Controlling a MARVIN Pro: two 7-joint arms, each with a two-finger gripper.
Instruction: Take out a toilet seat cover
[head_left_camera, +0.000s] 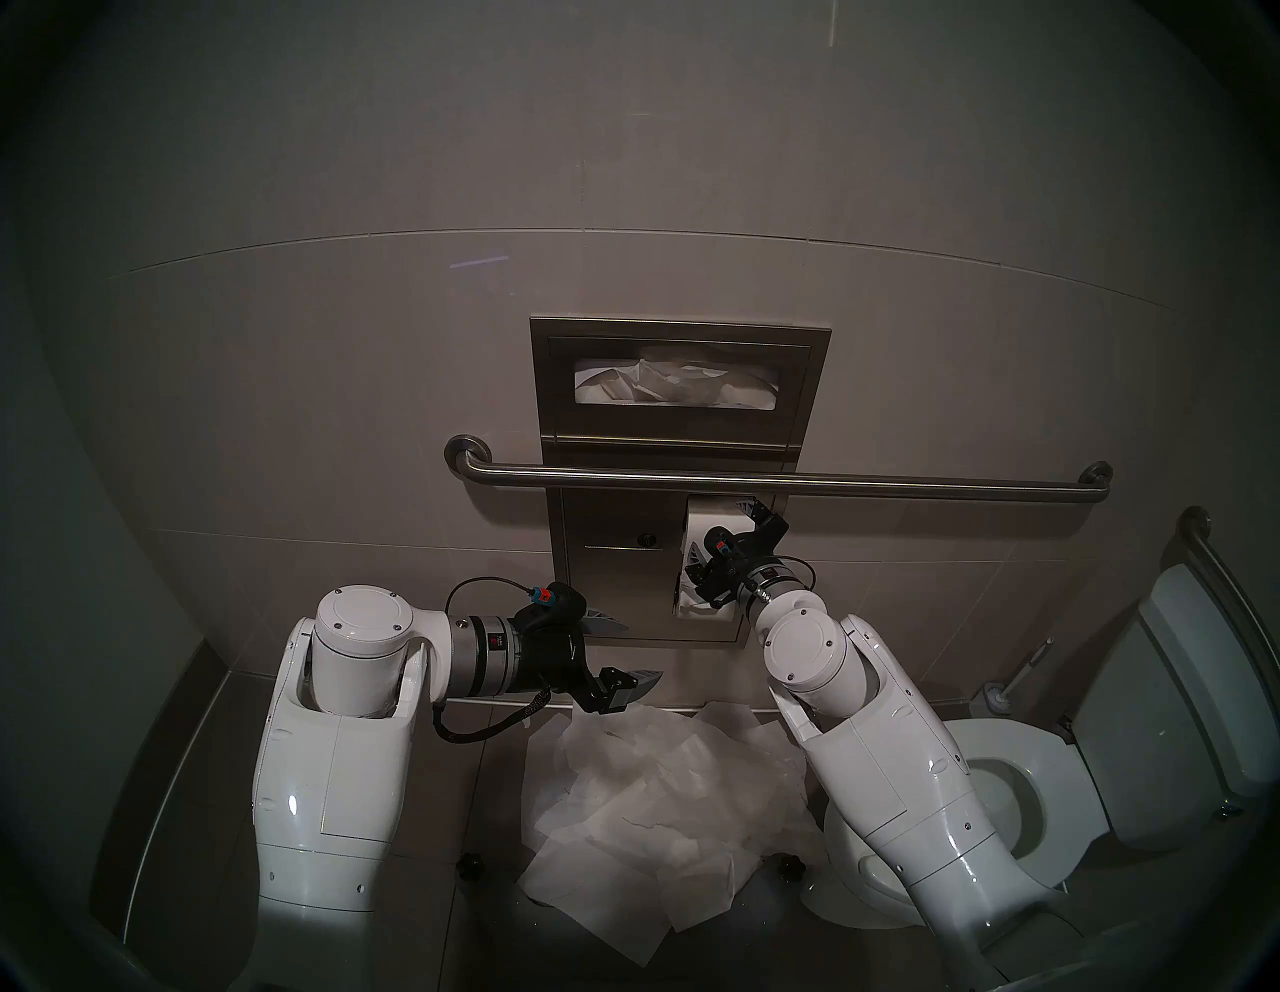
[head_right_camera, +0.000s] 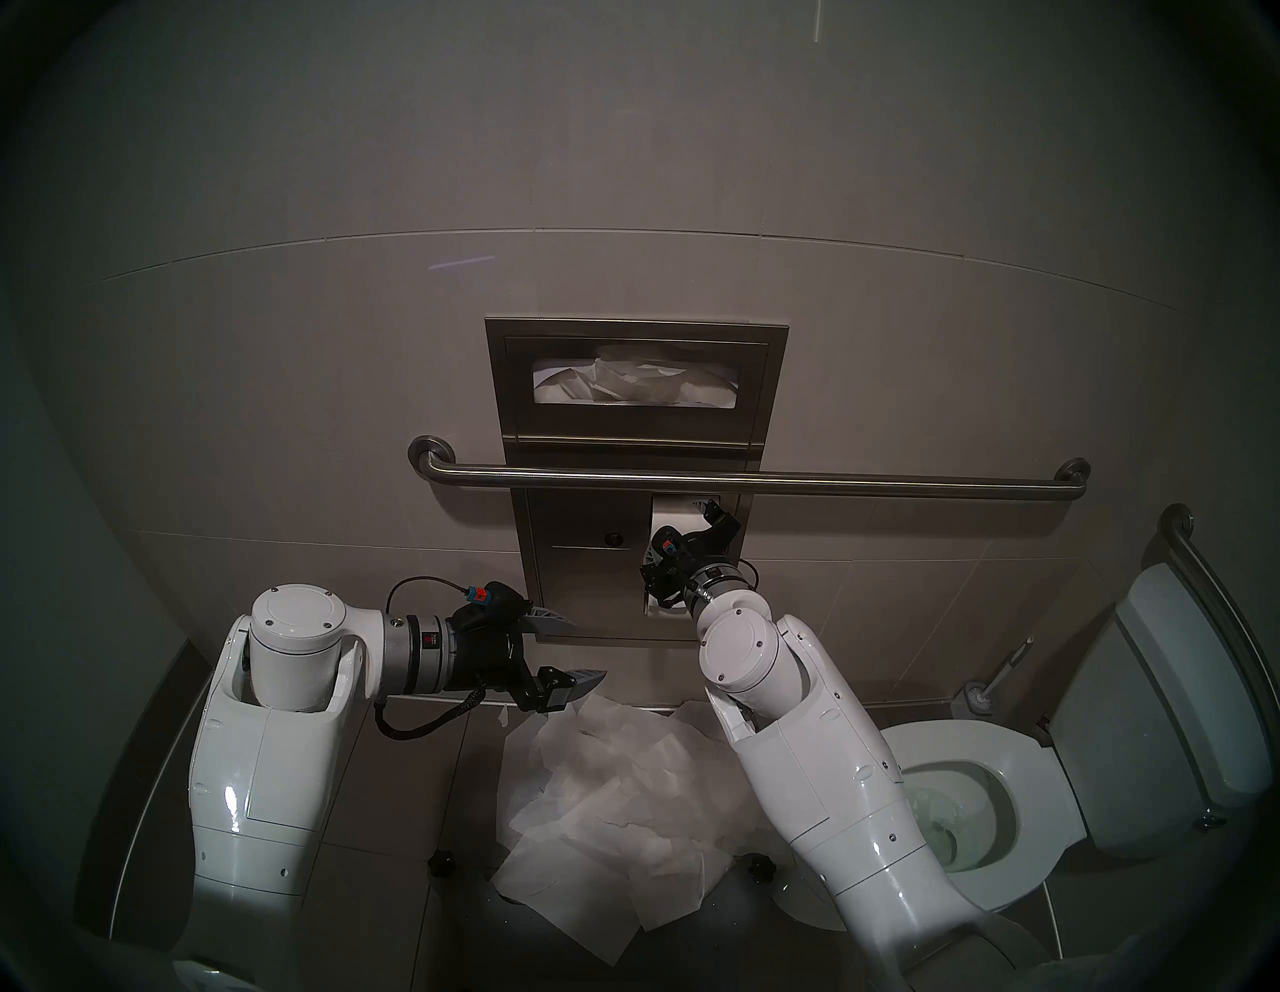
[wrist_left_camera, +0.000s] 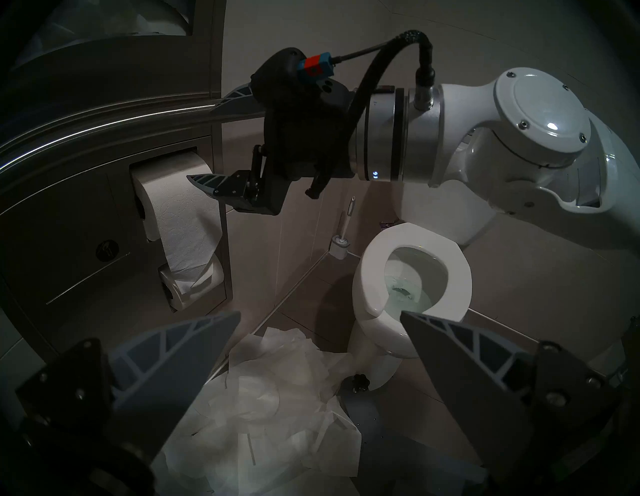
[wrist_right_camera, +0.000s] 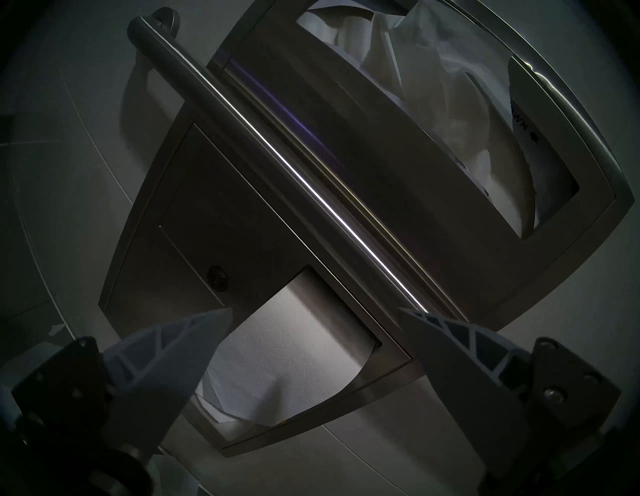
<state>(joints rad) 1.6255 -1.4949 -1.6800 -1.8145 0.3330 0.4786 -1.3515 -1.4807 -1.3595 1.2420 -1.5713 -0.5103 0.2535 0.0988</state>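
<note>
Right gripper spread wide, empty, near the roll; left gripper likewise. Cover untouched up in dispenser; pull remaining.

Inspector: Is any lettering to be read?

Operator: Only a fragment, "WN", printed dark beside a small arrow on the white paper inside the dispenser slot, up and to the right of the right hand. Nothing else is legible.

We see a brushed metal dispenser with thin wrinkled paper toilet seat covers, a shiny metal grab bar, embossed toilet paper, and a glossy toilet seat.
</note>
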